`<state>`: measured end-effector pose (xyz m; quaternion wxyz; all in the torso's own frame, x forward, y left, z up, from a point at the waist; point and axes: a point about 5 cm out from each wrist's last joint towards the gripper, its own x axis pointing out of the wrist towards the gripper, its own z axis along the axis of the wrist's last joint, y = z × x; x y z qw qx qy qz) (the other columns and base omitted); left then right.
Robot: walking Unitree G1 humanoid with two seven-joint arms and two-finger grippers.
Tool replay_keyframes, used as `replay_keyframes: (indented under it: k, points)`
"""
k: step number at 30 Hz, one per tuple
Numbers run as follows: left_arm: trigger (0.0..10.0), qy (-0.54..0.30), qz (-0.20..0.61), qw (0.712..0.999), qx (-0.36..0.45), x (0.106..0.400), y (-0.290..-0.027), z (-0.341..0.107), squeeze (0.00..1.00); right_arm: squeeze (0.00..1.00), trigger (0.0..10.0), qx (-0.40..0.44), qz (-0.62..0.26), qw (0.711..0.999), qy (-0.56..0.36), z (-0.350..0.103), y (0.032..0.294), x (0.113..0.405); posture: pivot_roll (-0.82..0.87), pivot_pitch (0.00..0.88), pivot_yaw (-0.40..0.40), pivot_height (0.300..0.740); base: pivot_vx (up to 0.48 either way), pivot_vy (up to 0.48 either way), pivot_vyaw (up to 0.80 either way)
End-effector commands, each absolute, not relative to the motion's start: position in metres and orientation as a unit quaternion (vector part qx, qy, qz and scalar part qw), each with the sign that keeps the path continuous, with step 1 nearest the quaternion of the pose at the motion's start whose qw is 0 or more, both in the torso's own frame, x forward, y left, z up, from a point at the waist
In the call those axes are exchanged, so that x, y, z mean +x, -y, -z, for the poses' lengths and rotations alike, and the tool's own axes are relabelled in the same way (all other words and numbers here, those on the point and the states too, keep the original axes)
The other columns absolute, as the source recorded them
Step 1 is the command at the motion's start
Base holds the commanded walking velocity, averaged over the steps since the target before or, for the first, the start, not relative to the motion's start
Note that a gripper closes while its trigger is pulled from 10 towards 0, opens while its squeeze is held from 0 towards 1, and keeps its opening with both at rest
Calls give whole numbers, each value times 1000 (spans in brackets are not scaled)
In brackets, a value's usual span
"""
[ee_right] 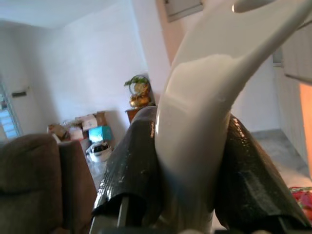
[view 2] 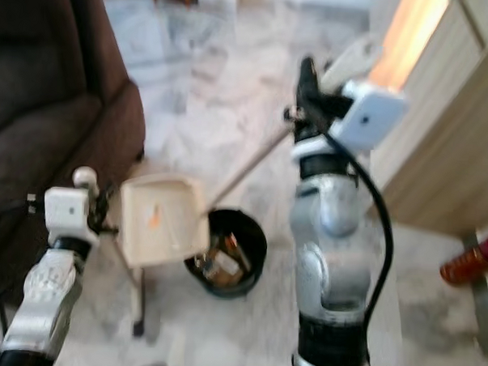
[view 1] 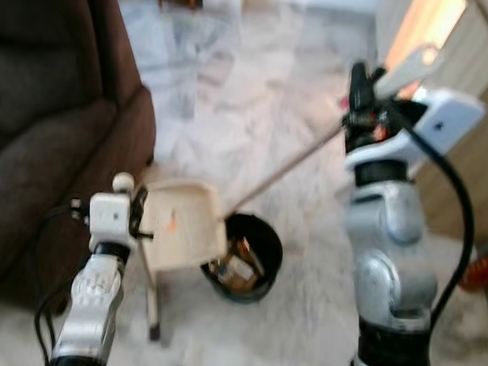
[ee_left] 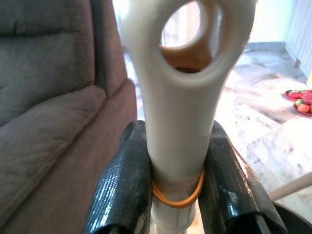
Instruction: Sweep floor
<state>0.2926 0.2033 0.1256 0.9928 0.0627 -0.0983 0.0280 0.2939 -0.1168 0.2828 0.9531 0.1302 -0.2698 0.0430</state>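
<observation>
My left gripper (view 1: 137, 217) is shut on the cream handle (ee_left: 183, 122) of a broom; the handle has a hole at its end and an orange rubber band around it. The dustpan's tray (view 1: 181, 225) is tilted up beside the black bin (view 1: 274, 243), which holds scraps of rubbish (view 1: 236, 268). My right gripper (view 1: 361, 95) is raised at the right and is shut on the pale dustpan handle (ee_right: 200, 107). The dustpan's stick (view 1: 285, 169) slants down from it to the tray. The broom's head is below my left gripper.
A brown sofa (view 1: 44, 126) takes up the left side, close to my left arm. A wooden cabinet (view 1: 472, 160) stands at the right, with a red thing (view 2: 467, 262) on the floor by it. Pale marble floor (view 1: 232, 93) stretches ahead.
</observation>
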Motion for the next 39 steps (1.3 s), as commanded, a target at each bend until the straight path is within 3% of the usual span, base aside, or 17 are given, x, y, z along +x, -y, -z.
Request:
replay_keyframes:
  k: [1, 14, 26, 39]
  points:
    - [10000, 111, -31, 991, 70, 291, -206, -130, 0, 0, 10000, 147, -56, 938, 308, -297, 113, 286, 143, 171, -5, 740, 259, 0, 0]
    - [10000, 112, -29, 991, 69, 289, -206, -129, 0, 0, 10000, 134, -39, 941, 308, -295, 116, 285, 145, 183, -2, 740, 60, 0, 0]
    - [10000, 111, -26, 991, 67, 288, -205, -129, 0, 0, 10000, 64, -28, 932, 355, -305, 115, 277, 144, 189, -1, 740, 0, 0, 0]
    - [10000, 111, -25, 991, 65, 288, -204, -129, 0, 0, 10000, -39, -161, 900, 404, -301, 75, 253, 142, 191, -2, 740, 0, 0, 0]
